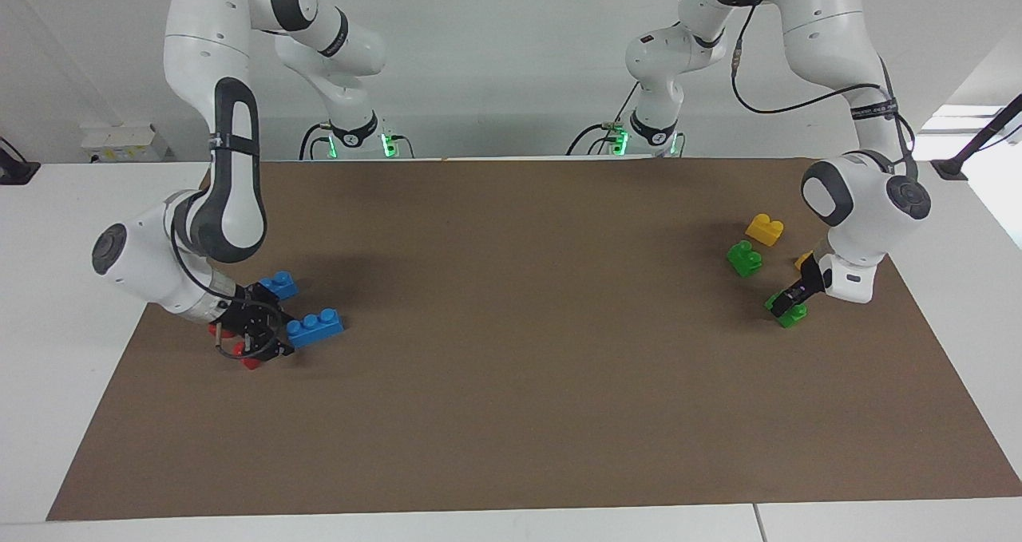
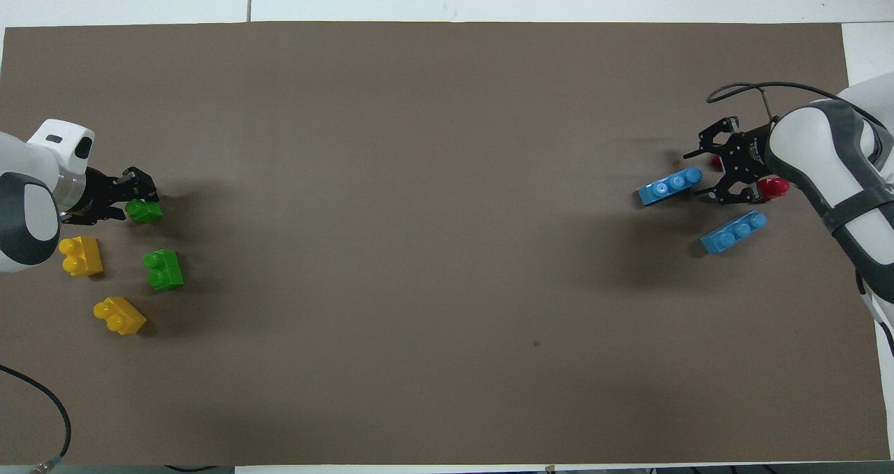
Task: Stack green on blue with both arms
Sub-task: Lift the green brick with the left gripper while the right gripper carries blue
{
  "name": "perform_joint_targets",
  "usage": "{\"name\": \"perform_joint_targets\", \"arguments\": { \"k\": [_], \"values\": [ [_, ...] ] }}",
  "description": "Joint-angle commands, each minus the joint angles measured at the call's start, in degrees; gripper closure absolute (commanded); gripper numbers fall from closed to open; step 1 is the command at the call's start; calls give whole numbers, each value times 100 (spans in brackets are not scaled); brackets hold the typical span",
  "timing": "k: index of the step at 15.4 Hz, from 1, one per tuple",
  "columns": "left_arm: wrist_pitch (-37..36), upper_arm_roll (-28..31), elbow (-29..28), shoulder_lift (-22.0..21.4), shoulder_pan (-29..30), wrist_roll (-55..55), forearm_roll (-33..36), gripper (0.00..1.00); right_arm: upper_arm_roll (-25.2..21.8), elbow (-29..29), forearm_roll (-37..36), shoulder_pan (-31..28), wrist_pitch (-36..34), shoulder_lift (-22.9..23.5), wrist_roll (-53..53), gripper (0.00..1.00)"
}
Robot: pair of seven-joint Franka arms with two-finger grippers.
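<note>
Bricks sit in two clusters at opposite short edges of the counter (image 1: 511, 414). At the left arm's edge, the left hand (image 1: 792, 306) is low with its fingers at a green brick (image 1: 789, 312), whose long axis I cannot tell. At the right arm's edge, the right hand (image 1: 267, 338) is down with fingers apart at the end of a blue brick (image 1: 315, 326), whose long axis runs toward the counter's middle.

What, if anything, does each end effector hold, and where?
The right end effector, open, straddles one end of a blue brick, not gripping. The left end effector is at a green brick; grip cannot be told.
</note>
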Motion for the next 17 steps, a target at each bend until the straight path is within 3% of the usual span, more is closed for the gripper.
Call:
{"name": "perform_joint_targets", "arguments": {
  "k": [1,3,5,7,9,10,11,17],
  "values": [
    [97,-31,2,51,55,54,114,36,44,-139,148,25,140,-92,-60,28],
    [114,-31,2,51,55,54,114,42,44,-139,148,43,140,-92,-51,25],
    [123,-31,2,51,64,63,106,48,44,-148,148,43,140,-100,-77,28],
    [123,-31,2,42,64,54,114,68,44,-157,156,43,140,-100,-95,57],
    [123,-31,2,51,64,54,114,93,44,-148,156,52,227,-92,-69,75],
    [140,-31,2,51,64,54,106,100,44,-157,156,87,271,-92,-60,89],
    [175,-31,2,51,64,45,106,100,44,-157,156,148,280,-92,-95,100],
    [193,-40,20,7,143,-60,71,100,123,-25,156,551,333,-223,544,100]
  ]
}}
